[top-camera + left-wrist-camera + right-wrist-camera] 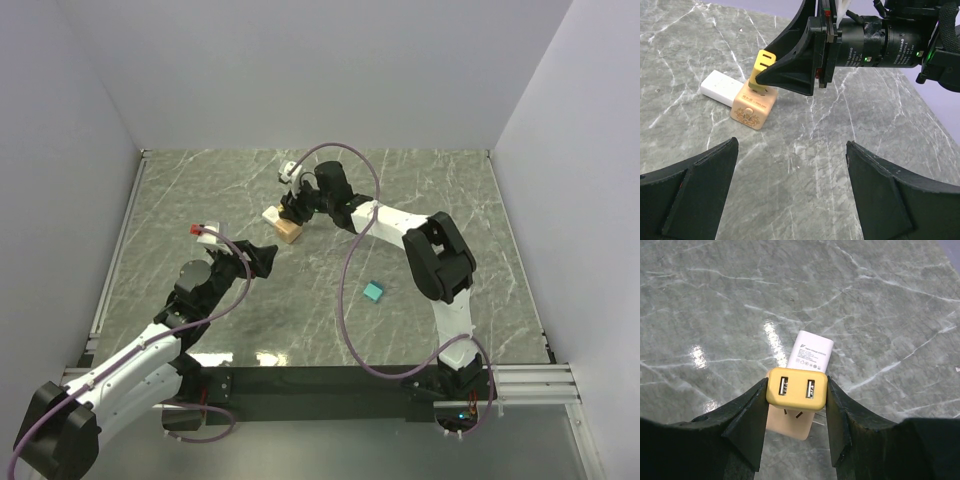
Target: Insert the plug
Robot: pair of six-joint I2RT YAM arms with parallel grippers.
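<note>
Right hand (796,390): clenched on the yellow plug, one finger pressed flat on each of its short sides, wrist angled down toward the desk.
Yellow plug (796,389): between the right hand's fingers. Its face with two USB ports looks up into the wrist camera. In the left wrist view it stands tilted, not plumb.
Beige socket cube (754,105): straight under the right hand's fingertips, resting on the desk, printed pattern on the side turned toward the left hand.
Plug and cube: the plug's lower end meets the cube's top face. In the right wrist view, metal pins show in the narrow space between the two. Whether the pins have gone into the slots cannot be told.
White adapter (720,87): flat on the desk just beyond the right hand's fingertips, touching the cube on the side away from that hand. Its label is too small to read.
Left hand (791,150): released, fingers spread wide with nothing between them. It is well above the desk and faces the cube and the right hand, which are out in front of it and well apart from its fingertips.
Teal block (373,291): alone on the desk, well behind the right hand and beside that arm's elbow, apart from everything else.
Desk (200,190): grey-green marble pattern, glossy, with lamp glints just past the right hand.
</note>
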